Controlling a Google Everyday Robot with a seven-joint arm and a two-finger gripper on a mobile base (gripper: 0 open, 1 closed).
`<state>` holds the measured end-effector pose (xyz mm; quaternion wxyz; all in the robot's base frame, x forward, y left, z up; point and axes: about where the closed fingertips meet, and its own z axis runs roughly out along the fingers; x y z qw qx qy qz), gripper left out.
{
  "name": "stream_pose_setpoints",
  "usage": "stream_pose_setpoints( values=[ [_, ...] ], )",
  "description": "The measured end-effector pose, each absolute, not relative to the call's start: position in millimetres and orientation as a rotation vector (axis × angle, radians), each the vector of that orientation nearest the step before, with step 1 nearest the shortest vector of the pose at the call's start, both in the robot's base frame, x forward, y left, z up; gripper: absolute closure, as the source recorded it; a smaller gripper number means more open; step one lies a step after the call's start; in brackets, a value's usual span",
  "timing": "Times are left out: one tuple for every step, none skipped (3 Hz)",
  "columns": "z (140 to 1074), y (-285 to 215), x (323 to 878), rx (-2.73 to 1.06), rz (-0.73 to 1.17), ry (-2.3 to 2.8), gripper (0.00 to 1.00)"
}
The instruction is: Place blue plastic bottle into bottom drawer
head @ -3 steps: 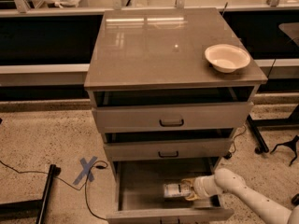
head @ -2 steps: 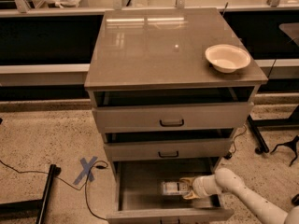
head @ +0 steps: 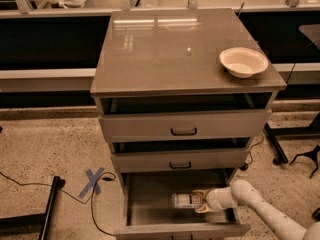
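Note:
The bottom drawer [head: 150, 194] of the grey cabinet is pulled open. The blue plastic bottle [head: 186, 200] lies on its side inside it, near the right half of the drawer floor, cap end pointing left. My gripper [head: 200, 201] reaches in from the right on a white arm and its fingers are opening around the bottle's right end, low in the drawer.
A cream bowl [head: 243, 61] sits on the cabinet top at the right. Two shallower drawers [head: 183, 126] with black handles are slightly open above. A blue tape X [head: 93, 182] and cables lie on the floor at left; a black stand base [head: 306, 160] is at right.
The gripper has started to open around the bottle inside the bottom drawer. Nothing else has moved.

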<state>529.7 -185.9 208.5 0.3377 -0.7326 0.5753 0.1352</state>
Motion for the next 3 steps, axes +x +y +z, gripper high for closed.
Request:
stream_pose_setpoints(
  values=[
    [207.1,-183.5,528.6,-1.909,0.358,1.497,0.28],
    [205.6,-181.0,527.3,-1.910,0.364,1.495,0.05],
    [204.8,-179.7,526.7,-1.910,0.367,1.494,0.00]
  ],
)
